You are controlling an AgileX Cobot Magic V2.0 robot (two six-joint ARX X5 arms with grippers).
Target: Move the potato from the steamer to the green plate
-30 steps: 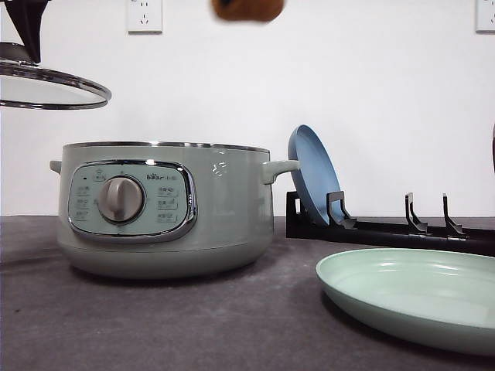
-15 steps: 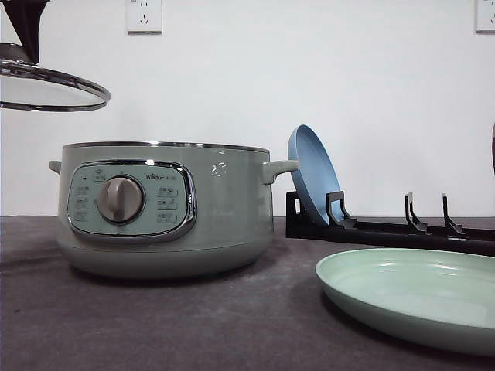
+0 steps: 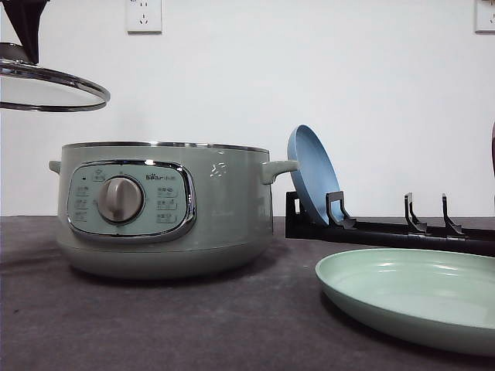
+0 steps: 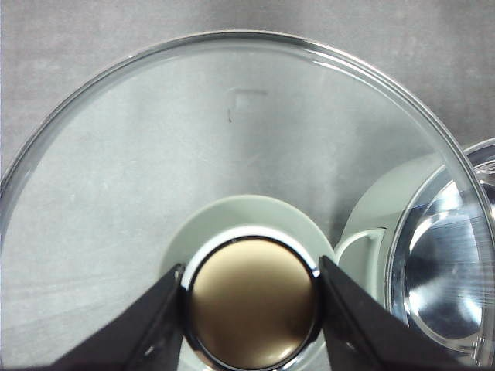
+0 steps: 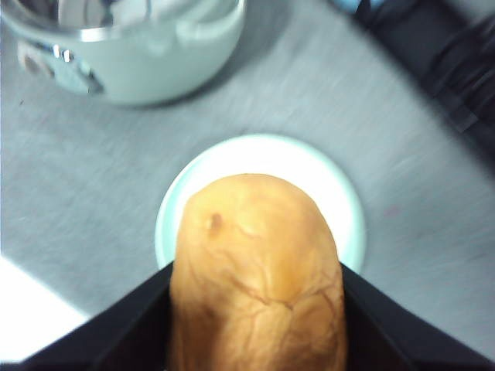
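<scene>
The orange-brown potato [image 5: 255,270] hangs in my right gripper [image 5: 255,317], whose fingers are shut on its sides. Far below it lies the green plate [image 5: 340,193], so the potato is high over the plate's middle. In the front view the green plate [image 3: 410,290] rests at the lower right. The sage-green steamer [image 3: 162,209] stands uncovered at centre left, also seen as steamer [image 5: 155,62]. My left gripper [image 4: 251,309] is shut on the knob of the glass lid [image 4: 232,154], holding the lid [image 3: 54,85] raised up and to the left of the pot.
A blue plate [image 3: 312,174] leans upright in a black dish rack [image 3: 394,232] behind the green plate. The steamer's right handle [image 3: 278,168] points toward that rack. Dark grey tabletop [image 3: 232,325] lies between steamer and green plate.
One second ago the potato's underside showed at the top edge of the front view; it has since gone out of that view. The lid and the table items have not moved.
</scene>
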